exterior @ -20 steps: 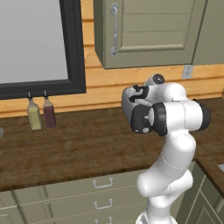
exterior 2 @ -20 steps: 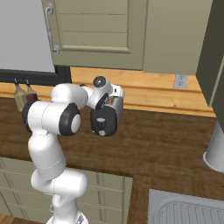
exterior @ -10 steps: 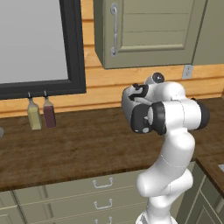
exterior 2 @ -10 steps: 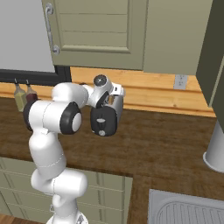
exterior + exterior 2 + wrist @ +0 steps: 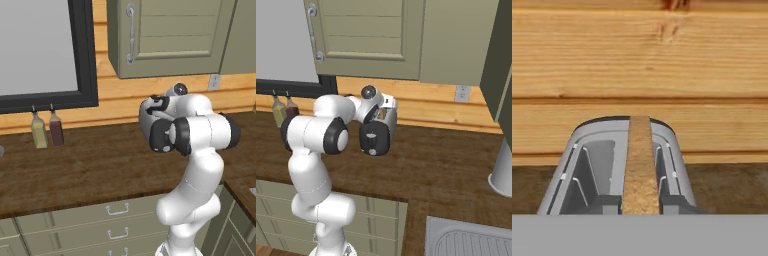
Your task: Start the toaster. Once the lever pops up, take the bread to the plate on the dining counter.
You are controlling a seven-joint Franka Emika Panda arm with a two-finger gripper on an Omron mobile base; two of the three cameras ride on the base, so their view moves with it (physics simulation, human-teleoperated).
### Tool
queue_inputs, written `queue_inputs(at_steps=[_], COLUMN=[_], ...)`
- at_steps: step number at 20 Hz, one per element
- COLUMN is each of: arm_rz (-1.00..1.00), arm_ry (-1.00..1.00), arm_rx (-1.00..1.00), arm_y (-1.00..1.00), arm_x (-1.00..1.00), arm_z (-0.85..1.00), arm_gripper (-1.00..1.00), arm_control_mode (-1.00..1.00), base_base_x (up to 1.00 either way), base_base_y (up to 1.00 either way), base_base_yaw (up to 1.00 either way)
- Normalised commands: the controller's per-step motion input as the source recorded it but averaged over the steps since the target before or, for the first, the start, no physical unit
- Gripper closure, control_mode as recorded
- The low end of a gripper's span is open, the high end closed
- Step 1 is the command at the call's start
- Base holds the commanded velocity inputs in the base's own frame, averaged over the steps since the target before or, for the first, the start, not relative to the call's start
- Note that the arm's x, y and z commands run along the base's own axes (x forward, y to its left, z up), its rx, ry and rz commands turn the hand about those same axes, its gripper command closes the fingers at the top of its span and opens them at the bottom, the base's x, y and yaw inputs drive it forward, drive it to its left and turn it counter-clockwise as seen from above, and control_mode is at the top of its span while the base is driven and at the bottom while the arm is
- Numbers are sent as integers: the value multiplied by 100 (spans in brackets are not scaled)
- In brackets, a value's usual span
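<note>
In the hand view I look forward and down onto the silver-grey toaster (image 5: 597,150), which stands against the wooden wall. The bread (image 5: 641,160) stands edge-on in it, a tan strip running up the middle. My gripper (image 5: 641,205) is shut on the bread, and its dark fingertips (image 5: 607,204) press against both faces at the slice's near end. In the base views the arm's wrist (image 5: 376,137) hangs over the back of the worktop and covers part of the toaster. The lever shows on the toaster's dark end. The plate and the dining counter are out of view.
Two bottles (image 5: 39,131) (image 5: 56,129) stand by the wall to the left, under a dark-framed window (image 5: 82,55). Cabinets (image 5: 170,40) hang above the arm. A steel sink (image 5: 471,240) lies front right, and a pale cylinder (image 5: 503,170) stands at the right edge.
The arm has stayed almost still over the back of the worktop. Only the hand has shifted slightly.
</note>
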Motion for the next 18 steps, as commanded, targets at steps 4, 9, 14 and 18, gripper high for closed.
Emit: queue_inputs(at_steps=[4,9,14,18], arm_rz=[0,0,0,0], arm_ry=[-24,-13,-2,-3], arm_rx=[8,9,9,6], arm_y=[-1,-1,-9,-7], arm_x=[-28,-27,-21,-26], arm_z=[17,33,48,45], arm_gripper=[100,100,100,100], arm_control_mode=[-100,-100,-100,-100], base_base_x=[0,0,0,0], base_base_y=[0,0,0,0], base_base_yaw=[0,0,0,0])
